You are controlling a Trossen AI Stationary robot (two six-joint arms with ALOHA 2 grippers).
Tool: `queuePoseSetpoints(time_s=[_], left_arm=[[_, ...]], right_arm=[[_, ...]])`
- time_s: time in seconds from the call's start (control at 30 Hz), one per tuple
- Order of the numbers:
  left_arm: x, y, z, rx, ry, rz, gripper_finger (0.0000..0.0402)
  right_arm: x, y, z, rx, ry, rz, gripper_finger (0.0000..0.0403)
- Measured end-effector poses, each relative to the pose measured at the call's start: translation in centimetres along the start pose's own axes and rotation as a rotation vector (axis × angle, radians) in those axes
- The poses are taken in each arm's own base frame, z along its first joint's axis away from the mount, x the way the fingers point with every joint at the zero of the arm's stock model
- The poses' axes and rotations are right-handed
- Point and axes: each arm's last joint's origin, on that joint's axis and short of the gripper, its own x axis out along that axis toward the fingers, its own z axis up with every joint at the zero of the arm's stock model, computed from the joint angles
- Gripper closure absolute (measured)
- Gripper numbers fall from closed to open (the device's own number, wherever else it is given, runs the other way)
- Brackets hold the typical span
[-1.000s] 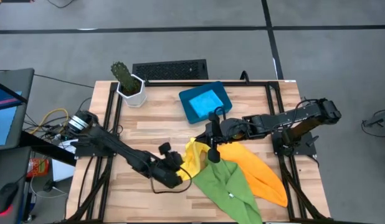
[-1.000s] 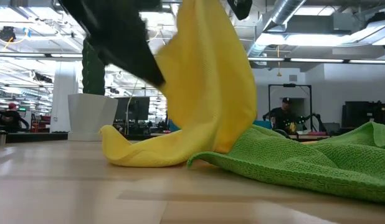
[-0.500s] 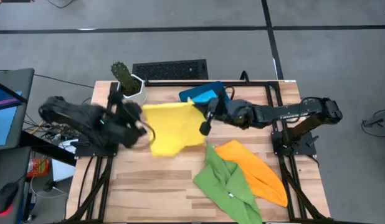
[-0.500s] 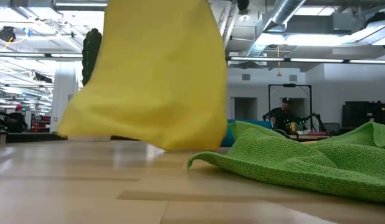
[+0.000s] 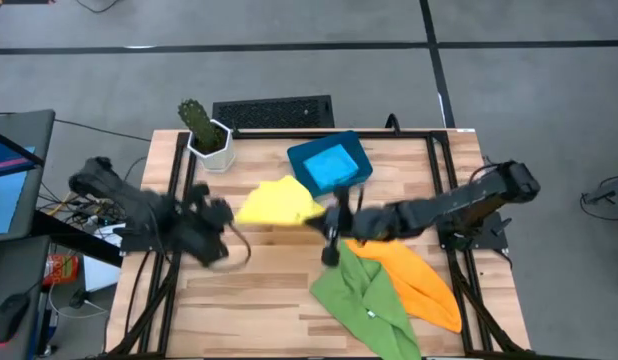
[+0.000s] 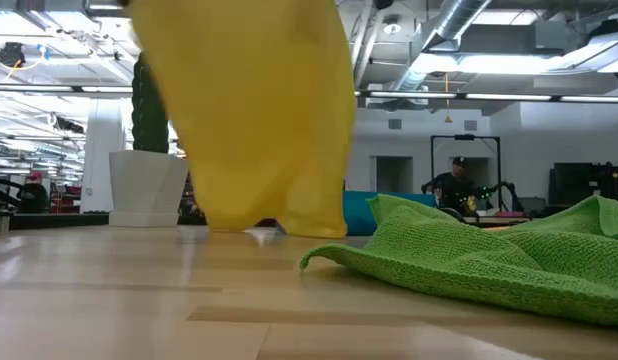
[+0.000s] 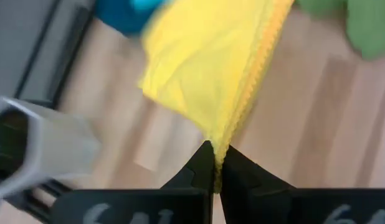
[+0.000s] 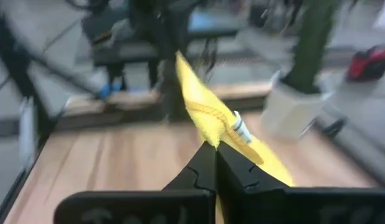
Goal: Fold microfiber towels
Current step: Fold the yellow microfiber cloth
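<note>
The yellow towel hangs spread between my two grippers over the table's middle; in the low view its lower edge is right at the tabletop. My left gripper is shut on its left end, my right gripper on its right end. The green towel lies crumpled at the near right, partly over the orange towel. The light blue towel lies in the dark-blue tray. My left gripper pinches the yellow towel's stitched edge between its two fingertips, at a gathered end. The cloth spreads away from the fingers, lifted off the table. My right gripper pinches the towel's stitched edge between its fingertips, beside a small white label. The cloth runs away from the fingers, lifted.
A white pot with a cactus stands at the far left corner. The tray sits at the far middle, just behind the yellow towel. Bare wood shows at the near left.
Both grippers have lifted the yellow towel off the green one and drawn apart, my left toward the table's left, spreading the towel out. Then both came back toward the near edge, my right more. The towel now hangs with its lower edge at the tabletop.
</note>
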Motion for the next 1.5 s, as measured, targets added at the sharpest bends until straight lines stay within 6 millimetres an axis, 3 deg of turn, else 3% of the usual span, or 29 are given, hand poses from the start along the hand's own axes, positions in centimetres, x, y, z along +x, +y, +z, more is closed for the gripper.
queuePoseSetpoints(time_s=[0.23, 0.43, 0.57, 0.7, 0.9, 1.07, 1.27, 1.4, 1.5], left_arm=[[6.1, -8.1, -5.4, 0.019, 0.119, -0.086, 0.0401], [9.2, -12.1, -9.6, 0.002, 0.197, -0.048, 0.0401], [10.6, -14.4, -11.4, 0.020, 0.246, -0.038, 0.0401], [11.7, -16.3, -12.6, 0.035, 0.272, -0.076, 0.0401], [12.4, -17.3, -13.0, 0.019, 0.239, -0.092, 0.0401], [12.4, -17.2, -12.7, 0.010, 0.221, -0.088, 0.0401], [12.4, -17.2, -12.7, 0.010, 0.222, -0.088, 0.0401], [12.4, -17.2, -12.7, 0.014, 0.223, -0.089, 0.0401], [12.4, -17.3, -12.7, 0.014, 0.231, -0.092, 0.0401]], right_arm=[[3.1, 6.3, -6.5, -0.022, 0.171, 0.099, 0.0373], [5.1, 9.3, -12.2, -0.047, 0.346, 0.215, 0.0333], [5.3, 10.7, -14.4, 0.005, 0.441, 0.321, 0.0287], [5.0, 10.9, -14.3, 0.036, 0.452, 0.333, 0.0231], [6.0, 10.2, -11.7, -0.063, 0.291, 0.350, 0.0176], [8.2, 8.6, -11.6, -0.142, 0.246, 0.384, 0.0175], [10.3, 6.4, -13.7, -0.273, 0.315, 0.467, 0.0183], [11.6, 6.1, -14.8, -0.365, 0.314, 0.532, 0.0184], [12.5, 6.2, -14.4, -0.404, 0.279, 0.573, 0.0184]])
